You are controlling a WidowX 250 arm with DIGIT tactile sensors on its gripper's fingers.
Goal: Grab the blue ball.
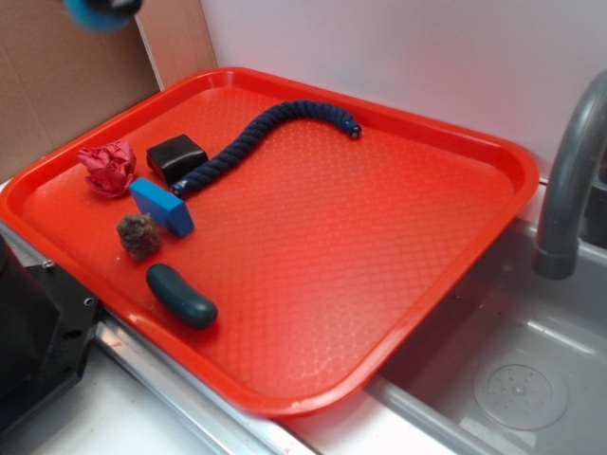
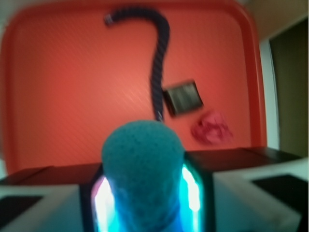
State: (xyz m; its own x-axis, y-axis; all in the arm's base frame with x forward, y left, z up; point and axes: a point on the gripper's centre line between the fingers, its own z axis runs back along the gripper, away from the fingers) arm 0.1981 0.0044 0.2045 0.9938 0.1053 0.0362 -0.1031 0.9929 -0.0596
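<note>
A: What is the gripper [image 2: 143, 193] doing?

B: It is clenching the small round turquoise-blue ball [image 2: 142, 169] with the spongy texture. In the wrist view the ball is sitting between the two pads, touching both, and their inner faces are glowing with light. The jaws are standing only as far apart as the ball is wide.

A: And where is that ball sitting relative to the tray?

B: It is hanging above the red plastic tray [image 1: 493, 156], clear of its surface. In the exterior view it is showing as a blurred blue shape [image 1: 95, 13] at the top left corner, beyond the tray's far left rim.

A: What is the tray holding?

B: A dark navy braided rope [image 1: 275, 133] is curving across the far part. Its near end is lying just beside a black rectangular block [image 1: 176, 157]. A crumpled red paper wad [image 1: 110, 168] is resting near the left rim. A flat blue rectangular block [image 1: 161, 206] is lying just in front of the black one, a rough brown lump [image 1: 139, 235] is sitting beside it, and a dark teal bean-shaped piece [image 1: 180, 296] is lying near the front rim.

A: And around the tray?

B: A grey metal sink [image 1: 512, 379] with a curved grey faucet [image 1: 569, 180] is lying on the right side.
</note>
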